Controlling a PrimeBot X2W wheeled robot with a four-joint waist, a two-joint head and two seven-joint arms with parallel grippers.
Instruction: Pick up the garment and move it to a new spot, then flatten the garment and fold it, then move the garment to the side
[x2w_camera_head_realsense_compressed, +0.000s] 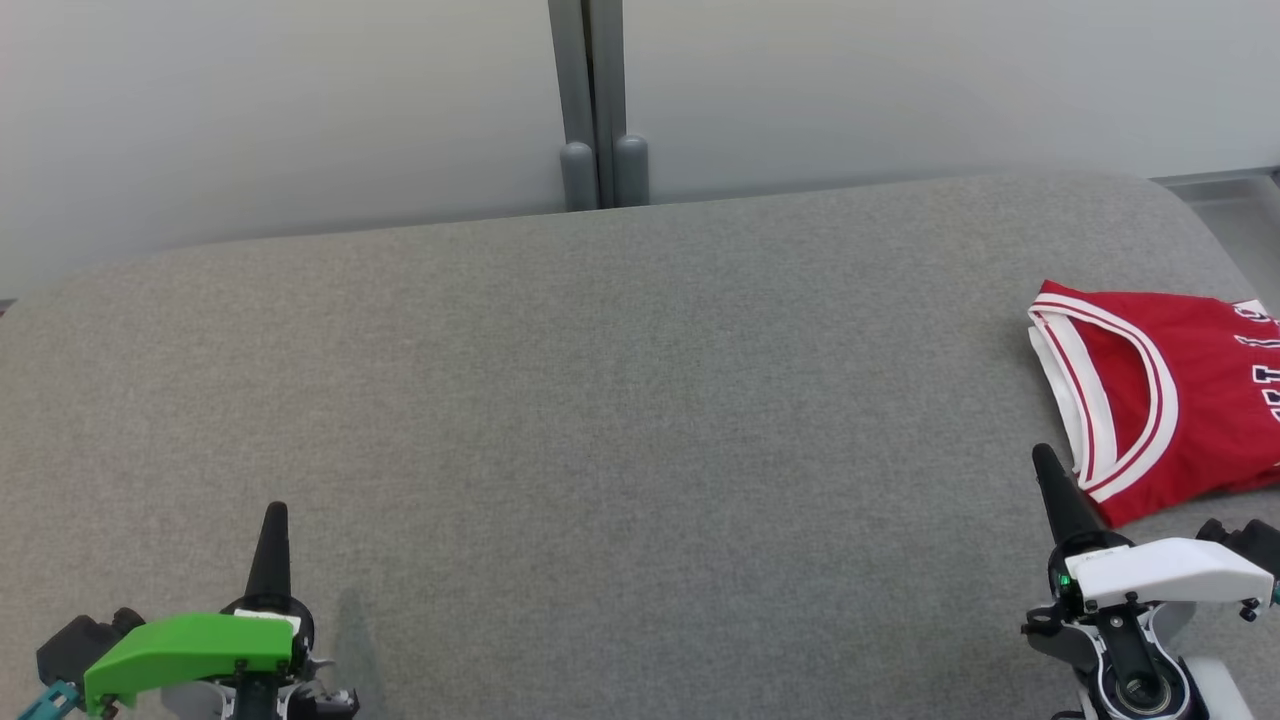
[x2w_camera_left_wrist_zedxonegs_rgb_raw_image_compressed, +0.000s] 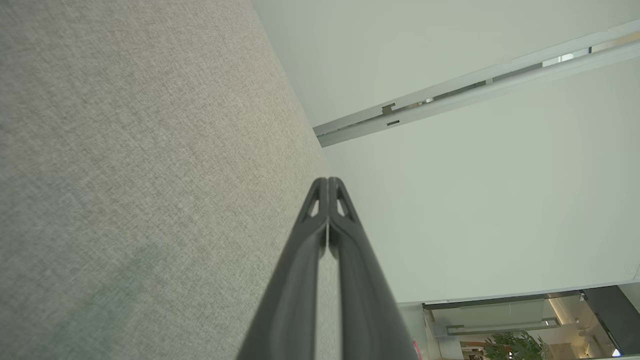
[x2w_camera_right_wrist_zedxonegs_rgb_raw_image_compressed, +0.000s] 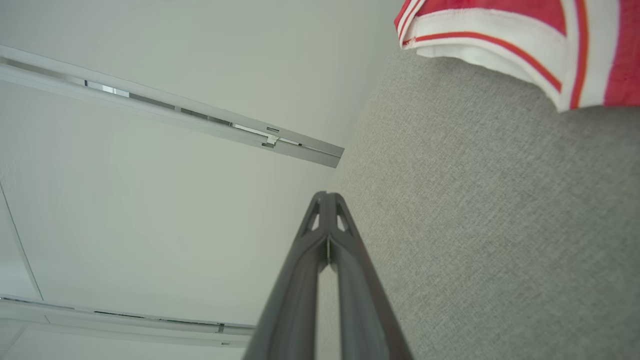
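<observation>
Past clenched left gripper (x2w_camera_left_wrist_zedxonegs_rgb_raw_image_compressed: 328, 182), plant (x2w_camera_left_wrist_zedxonegs_rgb_raw_image_compressed: 510, 346), past clenched right gripper (x2w_camera_right_wrist_zedxonegs_rgb_raw_image_compressed: 326, 196), red garment (x2w_camera_right_wrist_zedxonegs_rgb_raw_image_compressed: 505, 27) edge.

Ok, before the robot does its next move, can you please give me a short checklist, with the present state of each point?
1. Left gripper shut and holding nothing: ok.
2. Right gripper shut and holding nothing: ok.
3. Right gripper apart from the red jersey: ok, a strip of grey surface shows between them in the right wrist view.
4. Jersey folded flat: ok for the visible part, its trimmed edge lies smooth.
5. Jersey placed at the side: ok, it lies at the robot's right.
6. Whole jersey on the surface: cannot tell, its right part runs out of the head view.
</observation>
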